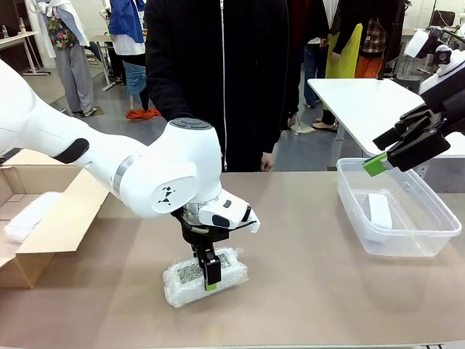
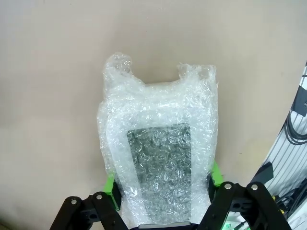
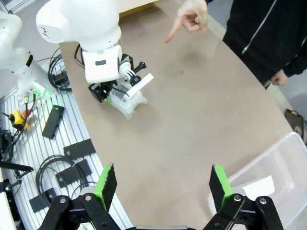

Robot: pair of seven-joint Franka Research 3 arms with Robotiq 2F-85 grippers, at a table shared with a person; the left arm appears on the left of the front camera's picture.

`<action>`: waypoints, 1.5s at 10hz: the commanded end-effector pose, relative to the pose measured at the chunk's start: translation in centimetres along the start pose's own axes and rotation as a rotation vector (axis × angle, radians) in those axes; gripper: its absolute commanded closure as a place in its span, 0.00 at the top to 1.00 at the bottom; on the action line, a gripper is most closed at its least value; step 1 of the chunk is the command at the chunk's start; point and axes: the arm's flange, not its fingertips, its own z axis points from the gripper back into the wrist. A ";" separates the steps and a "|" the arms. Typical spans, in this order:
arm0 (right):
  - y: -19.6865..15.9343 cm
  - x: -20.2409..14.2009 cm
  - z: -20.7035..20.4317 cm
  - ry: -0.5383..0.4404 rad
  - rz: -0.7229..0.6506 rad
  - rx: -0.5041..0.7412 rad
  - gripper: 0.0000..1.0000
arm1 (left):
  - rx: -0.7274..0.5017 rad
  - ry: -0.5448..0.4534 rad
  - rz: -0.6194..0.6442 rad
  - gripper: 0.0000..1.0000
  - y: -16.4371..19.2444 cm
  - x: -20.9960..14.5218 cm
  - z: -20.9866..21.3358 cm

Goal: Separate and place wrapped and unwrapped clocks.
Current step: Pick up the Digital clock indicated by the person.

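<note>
Bubble-wrap bundle with grey panel (image 1: 205, 276): lies flat on the tan bench (image 1: 312, 291), near the robot's edge, left of the middle.
Left fingers (image 1: 210, 280): come down from above and pinch this bundle across its width; the left wrist view has a green pad (image 2: 110, 185) pressed to each long side.
Cardboard box (image 1: 51, 218): open at the bench's left end, flaps spread; a second white bubble-wrap bundle (image 1: 30, 217) lies inside it.
Clear plastic bin (image 1: 429, 233): stands at the bench's right end; a smooth white block (image 1: 379, 210) lies on its floor.
Right fingers (image 1: 381, 158): spread wide with nothing between them, above the bin's far left rim.
Person's hand (image 3: 188, 20): at the far side, index finger pointing down toward the bench.
</note>
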 end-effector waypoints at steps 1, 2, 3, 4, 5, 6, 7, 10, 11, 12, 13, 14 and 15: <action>0.0 0.1 -0.2 -0.016 -0.009 0.034 1.00 | -0.003 0.024 0.017 0.66 -0.2 0.6 -0.4; 0.0 0.1 -0.2 -0.016 -0.009 0.034 1.00 | -0.011 0.017 0.022 0.59 -0.2 0.6 -0.4; 0.0 0.1 -0.2 -0.016 -0.009 0.034 1.00 | -0.018 0.018 0.037 0.59 -0.2 0.5 0.1; 0.0 0.1 -0.2 -0.016 -0.009 0.034 1.00 | -0.006 0.012 0.030 0.59 -0.6 0.0 1.7; 0.0 0.1 -0.2 -0.016 -0.009 0.034 1.00 | 0.019 -0.035 0.030 0.59 -1.0 -0.6 4.1; 0.0 0.1 -0.2 -0.016 -0.009 0.034 1.00 | -0.010 -0.105 0.011 0.59 -1.5 -1.2 7.1; 0.0 0.1 -0.2 -0.016 -0.009 0.034 1.00 | -0.012 -0.152 0.032 0.59 -2.0 -1.8 10.0; 0.0 0.1 -0.2 -0.016 -0.009 0.034 1.00 | 0.096 -0.225 0.076 0.59 -3.4 -4.0 18.9; 0.0 0.1 -0.2 -0.016 -0.009 0.034 1.00 | 0.144 -0.272 0.135 0.59 -3.7 -4.2 21.3; 0.0 0.1 -0.2 -0.016 -0.009 0.034 1.00 | 0.194 -0.326 0.223 0.59 -3.5 -4.3 23.4; 0.0 0.1 -0.2 -0.016 -0.009 0.034 1.00 | 0.218 -0.356 0.242 0.59 -3.6 -4.2 24.3; 0.0 0.1 -0.2 -0.016 -0.009 0.034 1.00 | 0.207 -0.374 0.233 0.59 -3.6 -4.2 24.5; 0.0 0.1 -0.2 -0.016 -0.009 0.034 1.00 | 0.199 -0.363 0.248 0.59 -3.5 -4.1 23.9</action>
